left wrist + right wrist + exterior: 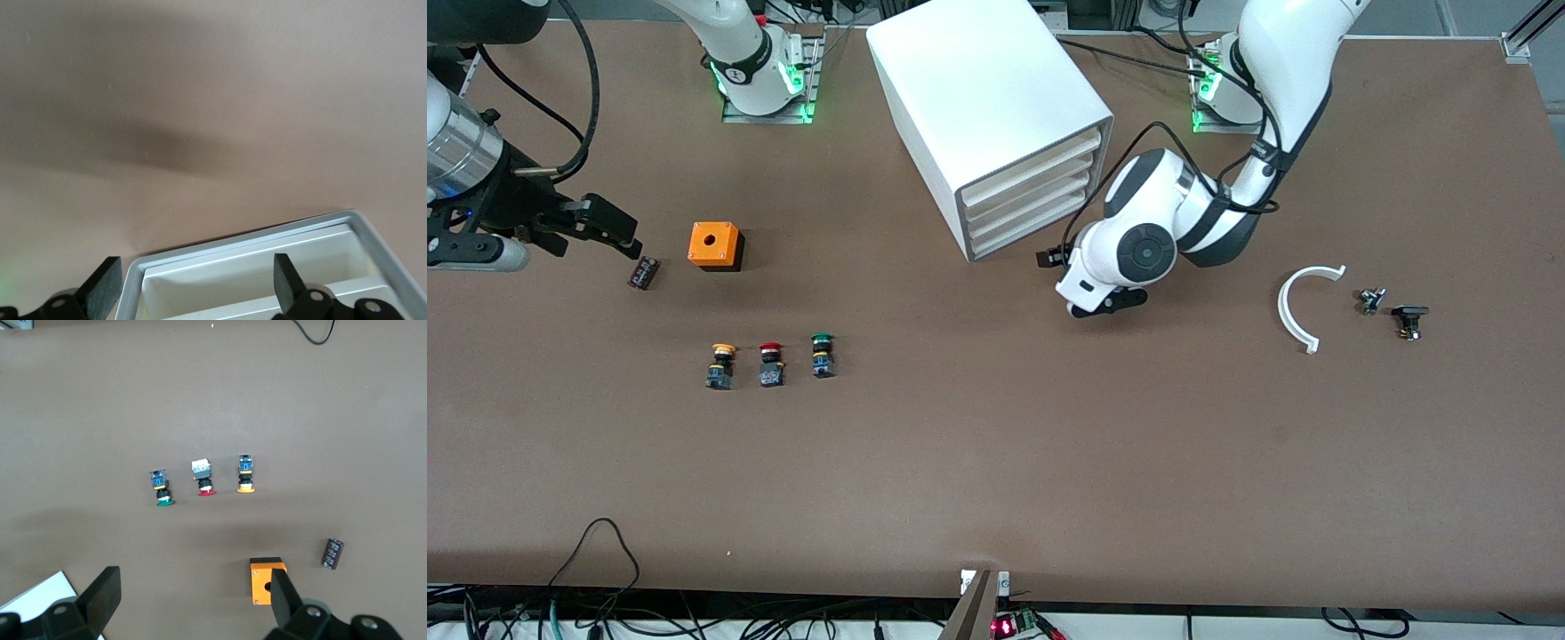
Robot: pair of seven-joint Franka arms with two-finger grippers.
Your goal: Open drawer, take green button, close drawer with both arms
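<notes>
Four white drawers [1032,197] sit shut; the left gripper [1049,258] hangs spread and empty before them. Right gripper [618,233] waits open. Green button [823,356] stands beside the red-capped button [772,364].

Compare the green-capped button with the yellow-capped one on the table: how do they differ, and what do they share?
The green-capped button has a green cap; the yellow-capped button has a yellow one. The green one ends the row toward the left arm's end of the table, the yellow one toward the right arm's end, with the red-capped button between. The green one lies slightly farther from the front camera. Both have black and blue bodies.
</notes>
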